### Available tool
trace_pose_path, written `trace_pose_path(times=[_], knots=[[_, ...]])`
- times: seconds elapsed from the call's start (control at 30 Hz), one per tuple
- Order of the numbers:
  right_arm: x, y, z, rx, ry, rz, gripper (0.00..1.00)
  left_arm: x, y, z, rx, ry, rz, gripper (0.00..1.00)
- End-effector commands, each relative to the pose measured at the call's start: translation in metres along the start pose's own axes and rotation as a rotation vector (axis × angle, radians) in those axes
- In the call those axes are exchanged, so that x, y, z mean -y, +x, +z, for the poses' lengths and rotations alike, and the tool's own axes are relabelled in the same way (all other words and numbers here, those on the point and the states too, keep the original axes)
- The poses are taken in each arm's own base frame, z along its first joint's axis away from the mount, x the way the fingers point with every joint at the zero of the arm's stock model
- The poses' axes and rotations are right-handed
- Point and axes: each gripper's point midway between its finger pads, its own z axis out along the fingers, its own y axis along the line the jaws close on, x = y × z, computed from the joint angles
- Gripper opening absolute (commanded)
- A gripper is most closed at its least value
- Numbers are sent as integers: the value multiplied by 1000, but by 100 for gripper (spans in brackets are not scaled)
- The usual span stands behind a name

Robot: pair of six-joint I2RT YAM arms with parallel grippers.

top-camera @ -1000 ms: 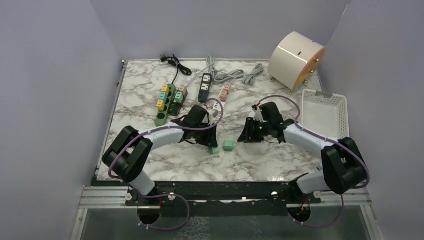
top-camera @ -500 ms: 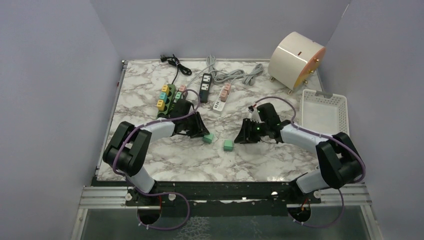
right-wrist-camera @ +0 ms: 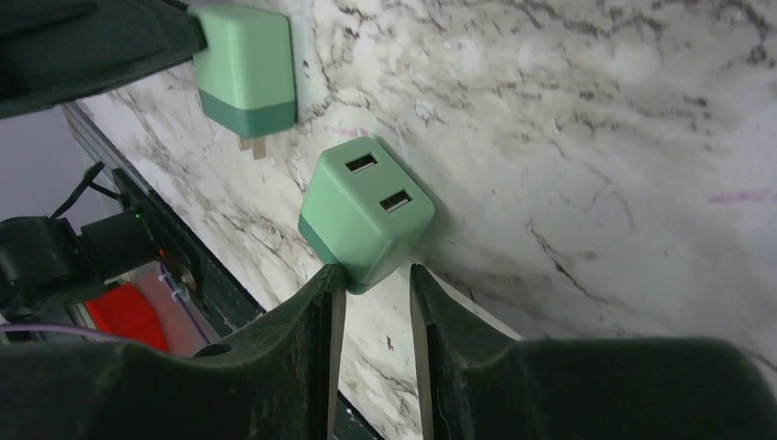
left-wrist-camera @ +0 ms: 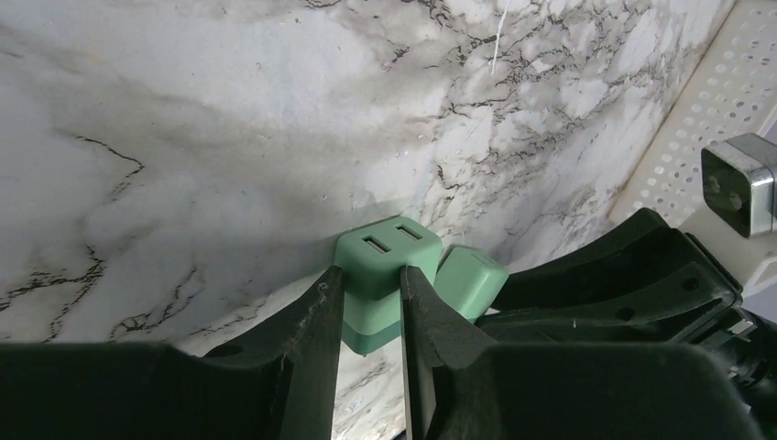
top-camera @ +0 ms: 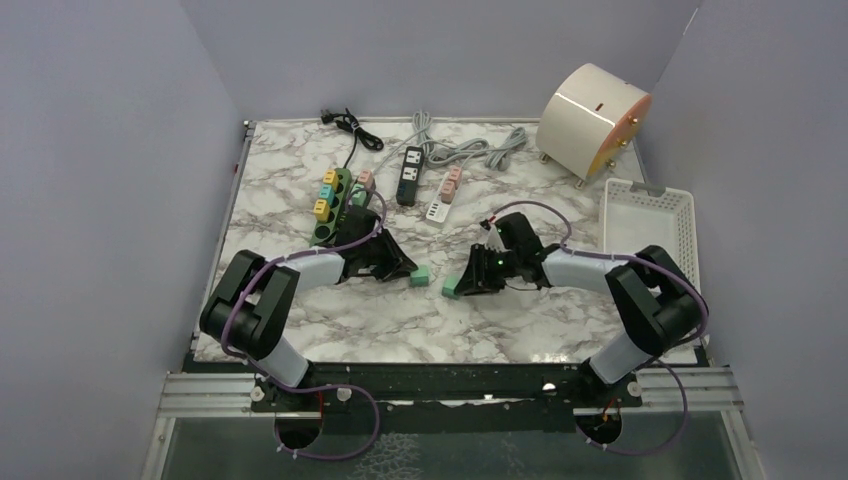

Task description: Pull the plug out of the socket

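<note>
Two mint-green plug adapters lie loose on the marble table. My left gripper [top-camera: 405, 270] is closing on one green adapter [top-camera: 421, 277]; in the left wrist view this adapter [left-wrist-camera: 376, 275] sits between my fingers, low over the table, slots facing away. My right gripper [top-camera: 468, 283] is open, its tips at the corner of the second green adapter [top-camera: 452, 290], which in the right wrist view [right-wrist-camera: 366, 220] lies on the table. A green power strip [top-camera: 330, 208] with coloured plugs, a black strip [top-camera: 409, 175] and a white strip [top-camera: 444, 195] with pink plugs lie behind.
A white perforated basket [top-camera: 650, 225] stands at the right edge. A beige drum-shaped object [top-camera: 592, 118] stands at the back right. Grey cables [top-camera: 470, 150] and a black cable [top-camera: 345, 122] lie along the back. The two grippers are close together.
My right gripper has moved left up to the second adapter. My left gripper has drawn back to the left and moved its adapter away from the front.
</note>
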Motion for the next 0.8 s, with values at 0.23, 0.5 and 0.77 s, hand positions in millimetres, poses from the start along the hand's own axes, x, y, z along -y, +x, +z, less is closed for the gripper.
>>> trace_pose_path(times=[0.23,0.5,0.77], knots=[[-15,-39,29,20,-53,-52,36,-48,12,2,-19,-175,-16,26],[-24,-39,42,-54,-130,-130,35,-30,-5,16,-11,-143,38,25],[-29,-54,35,-43,-102,-225,35,-19,-21,30,-13,-144,94,25]])
